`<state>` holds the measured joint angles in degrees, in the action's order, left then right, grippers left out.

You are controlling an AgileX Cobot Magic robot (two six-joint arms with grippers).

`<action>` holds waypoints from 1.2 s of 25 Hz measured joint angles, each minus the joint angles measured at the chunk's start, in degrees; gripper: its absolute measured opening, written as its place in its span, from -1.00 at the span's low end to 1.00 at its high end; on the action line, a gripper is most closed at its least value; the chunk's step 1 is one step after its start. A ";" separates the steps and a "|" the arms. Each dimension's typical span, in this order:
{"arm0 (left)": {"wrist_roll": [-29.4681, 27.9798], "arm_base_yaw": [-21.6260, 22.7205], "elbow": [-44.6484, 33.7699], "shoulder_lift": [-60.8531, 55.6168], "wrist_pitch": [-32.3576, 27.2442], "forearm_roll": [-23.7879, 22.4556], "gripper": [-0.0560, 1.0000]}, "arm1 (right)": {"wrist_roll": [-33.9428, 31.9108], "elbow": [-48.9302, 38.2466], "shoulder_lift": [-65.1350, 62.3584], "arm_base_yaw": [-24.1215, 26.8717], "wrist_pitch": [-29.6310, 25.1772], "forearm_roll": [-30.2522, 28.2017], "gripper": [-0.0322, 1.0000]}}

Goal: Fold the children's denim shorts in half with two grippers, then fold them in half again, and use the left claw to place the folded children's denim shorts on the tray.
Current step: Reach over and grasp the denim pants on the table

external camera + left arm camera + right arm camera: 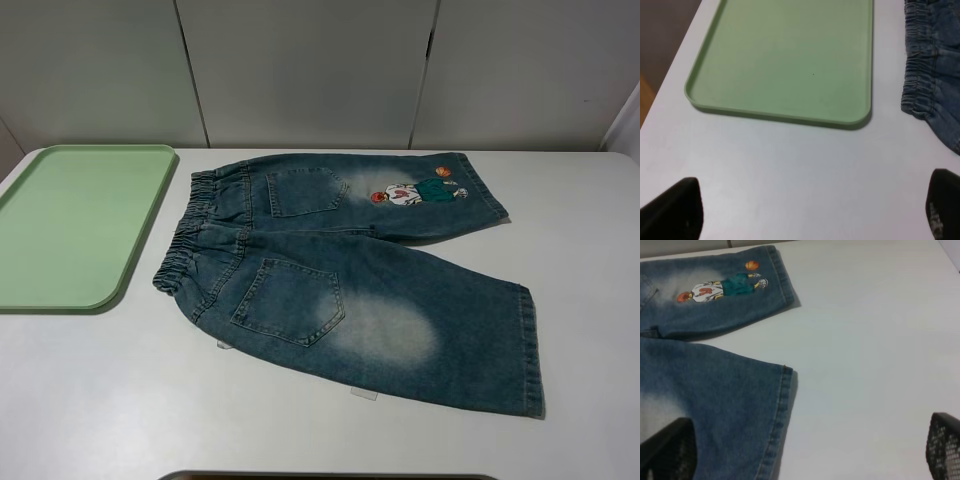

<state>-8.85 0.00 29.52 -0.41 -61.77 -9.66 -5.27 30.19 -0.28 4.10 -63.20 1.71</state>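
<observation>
Jaws wide apart, shorts [350, 270] flat

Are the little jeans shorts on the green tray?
No, the denim shorts lie spread on the white table, right of the green tray.

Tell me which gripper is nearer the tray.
Left. The left gripper hangs high, short of the tray; the right gripper hangs high, facing the leg hems of the denim shorts.
</observation>
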 joint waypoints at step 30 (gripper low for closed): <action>2.49 0.00 0.00 0.00 0.47 0.00 0.77 | 0.00 0.00 0.00 0.00 0.81 3.56 0.41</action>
<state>-6.35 0.00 29.52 -0.41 -61.30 -9.66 -5.27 30.19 -0.28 4.10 -62.39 5.27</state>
